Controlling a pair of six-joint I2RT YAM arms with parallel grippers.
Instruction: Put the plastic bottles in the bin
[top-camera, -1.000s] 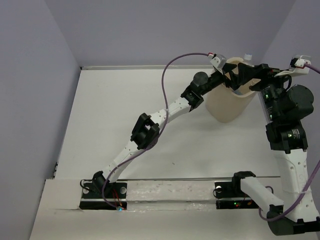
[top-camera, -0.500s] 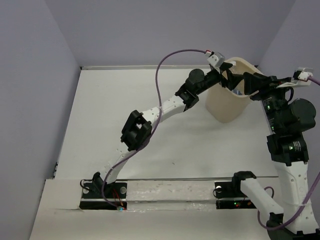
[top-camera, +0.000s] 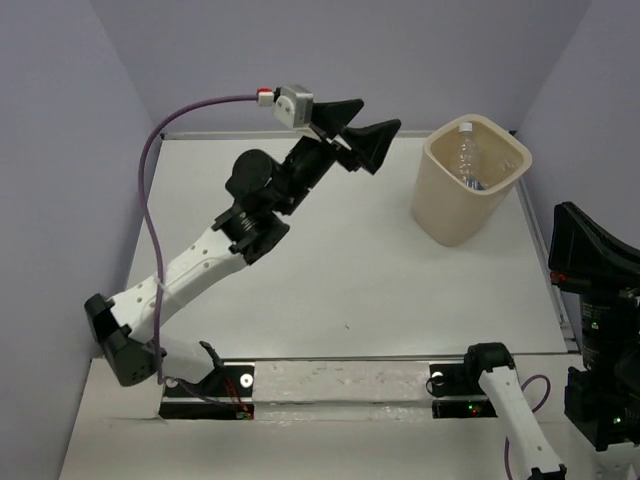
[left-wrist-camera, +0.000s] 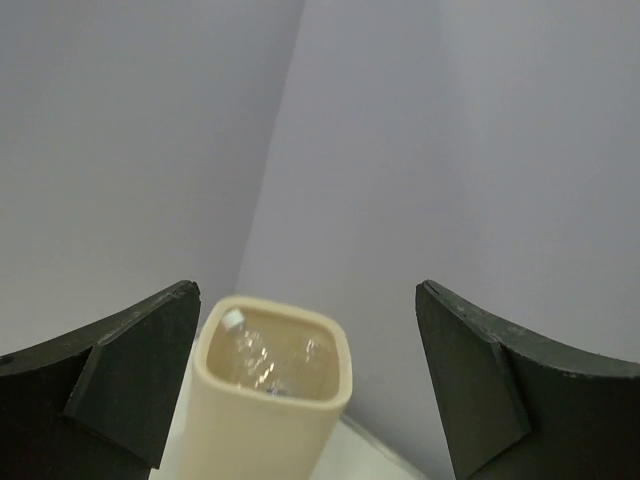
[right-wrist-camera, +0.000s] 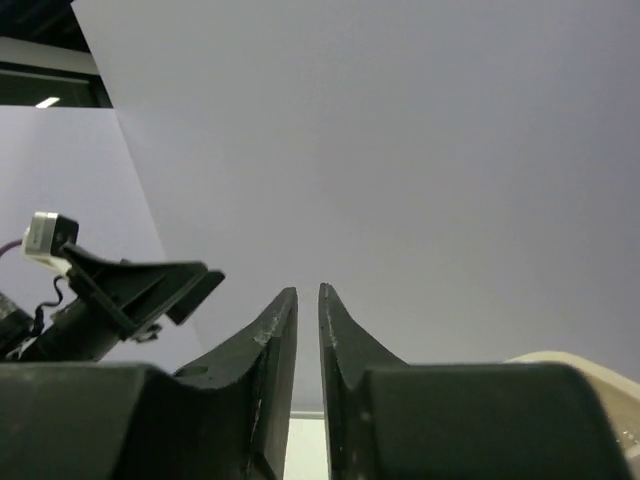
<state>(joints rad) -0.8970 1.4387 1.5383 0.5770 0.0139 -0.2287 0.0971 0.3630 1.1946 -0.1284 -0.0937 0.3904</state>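
Between the fingers of the left pincer (top-camera: 362, 125) nothing is held: its jaws are spread wide, and only bare wall and the bin are framed by them in the wrist view. That pincer is carried high above the tabletop (top-camera: 330, 270), pointing toward the far right corner. Ahead of it and lower down, well apart from its fingertips, the bin (top-camera: 437, 165) is stood upright near that corner. Inside the bin, clear plastic bottles (top-camera: 466, 150) can be made out, one of them with a pale cap raised toward the far side. How many lie there cannot be counted, since they are piled together and glint through one another.

At the right pincer (right-wrist-camera: 308, 300) the fingers are set almost together, with only a thin slit between them and nothing caught in it. It is aimed upward at the wall, with the bin's rim just showing off to its lower right and the other pincer off to its left.

Beyond both pincers, no bottle is seen on the exposed tabletop, though a strip beneath the left arm is hidden. The task is therefore judged to be finished or very nearly so: the bottles that can be found are in the bin, both pincers are empty, and nothing is seen left to fetch.
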